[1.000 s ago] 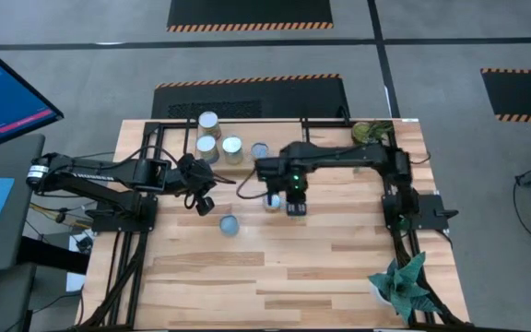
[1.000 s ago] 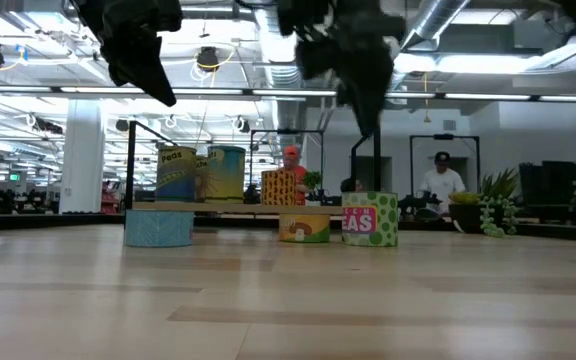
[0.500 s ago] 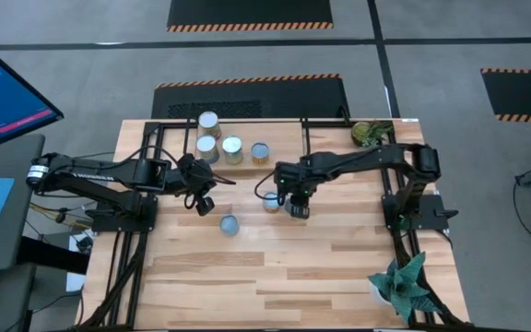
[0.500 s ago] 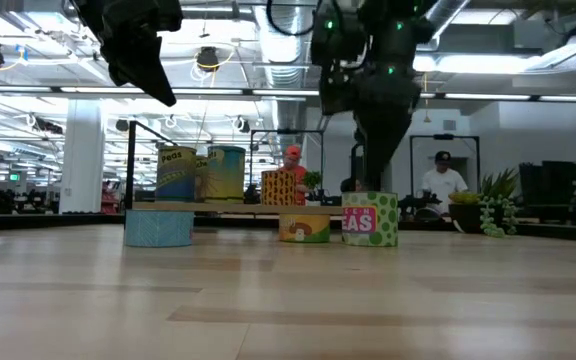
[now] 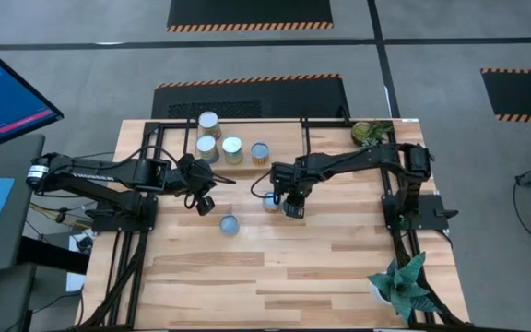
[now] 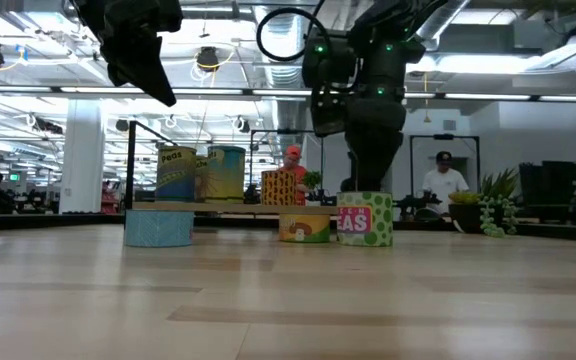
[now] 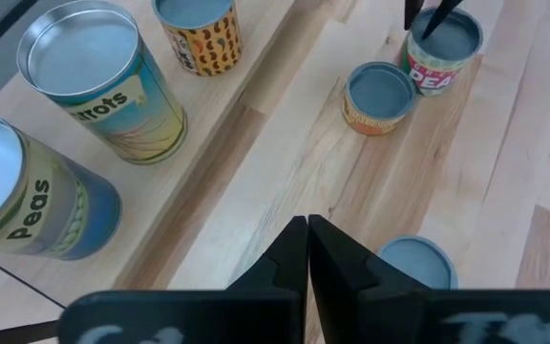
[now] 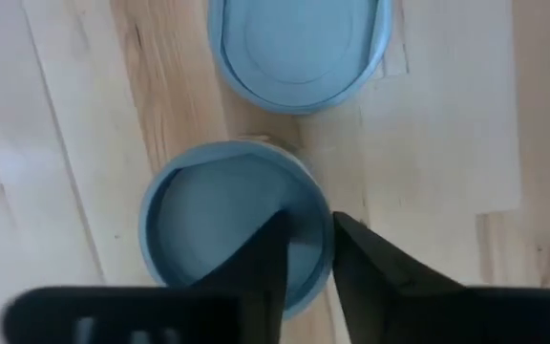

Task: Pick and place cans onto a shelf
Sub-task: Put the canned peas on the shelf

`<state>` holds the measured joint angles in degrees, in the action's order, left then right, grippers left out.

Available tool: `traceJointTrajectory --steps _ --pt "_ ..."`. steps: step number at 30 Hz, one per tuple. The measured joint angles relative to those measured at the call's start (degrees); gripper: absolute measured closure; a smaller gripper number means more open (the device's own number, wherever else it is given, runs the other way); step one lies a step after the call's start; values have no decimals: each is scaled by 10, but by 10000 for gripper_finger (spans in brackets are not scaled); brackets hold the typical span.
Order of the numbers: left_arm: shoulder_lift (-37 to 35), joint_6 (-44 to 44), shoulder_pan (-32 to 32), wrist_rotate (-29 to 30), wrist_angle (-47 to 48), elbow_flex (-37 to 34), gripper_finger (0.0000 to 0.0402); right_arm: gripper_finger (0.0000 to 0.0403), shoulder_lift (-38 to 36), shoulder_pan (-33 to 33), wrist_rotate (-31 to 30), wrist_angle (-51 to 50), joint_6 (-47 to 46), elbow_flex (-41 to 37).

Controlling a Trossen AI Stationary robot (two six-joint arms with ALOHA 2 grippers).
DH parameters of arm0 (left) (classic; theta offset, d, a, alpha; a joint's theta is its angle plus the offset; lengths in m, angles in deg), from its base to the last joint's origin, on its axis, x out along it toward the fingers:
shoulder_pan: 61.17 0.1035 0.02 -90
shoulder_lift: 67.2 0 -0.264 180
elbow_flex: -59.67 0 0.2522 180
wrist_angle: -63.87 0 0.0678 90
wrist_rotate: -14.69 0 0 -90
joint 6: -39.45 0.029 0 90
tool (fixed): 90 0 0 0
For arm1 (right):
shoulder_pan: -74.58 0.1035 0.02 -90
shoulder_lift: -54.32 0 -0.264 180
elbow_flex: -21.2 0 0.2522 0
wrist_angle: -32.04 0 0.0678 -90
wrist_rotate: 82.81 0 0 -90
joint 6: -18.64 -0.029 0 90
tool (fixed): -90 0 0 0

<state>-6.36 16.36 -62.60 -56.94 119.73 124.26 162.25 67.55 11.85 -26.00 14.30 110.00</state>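
Fingers (image 8: pixel 306 250) of the right arm stand a little apart, straddling the rim of the pea can (image 6: pixel 365 220) on the bench (image 5: pixel 321 267), one inside its blue-grey top and one outside; not clamped on it as far as I can see, so this looks like lining up for a rim grab. That can sits near the bench's middle, just beside a short orange can (image 7: pixel 378 96), and both lie just in front of the shelf (image 5: pixel 178 157) at the far edge. On the shelf board stand four cans (image 5: pixel 232 149), bunched at one end, probably to leave room for more. A low blue can (image 5: pixel 229 224) waits alone nearer the middle of the bench. Left fingers (image 7: pixel 306 250) are pressed together, holding nothing, hovering above the bench near the shelf's front, out of the way. From above, the right arm covers the pea can almost wholly, and whether a finger touches the rim I cannot tell
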Motion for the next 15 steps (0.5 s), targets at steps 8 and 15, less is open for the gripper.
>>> traceJointTrajectory --steps 8,15 --pt "0 0 0 0 0 0 402 392 -2 -23 4 -59 -2 78" --pt "0 10 0 0 0 0 401 398 -18 -52 1 -138 73 244"
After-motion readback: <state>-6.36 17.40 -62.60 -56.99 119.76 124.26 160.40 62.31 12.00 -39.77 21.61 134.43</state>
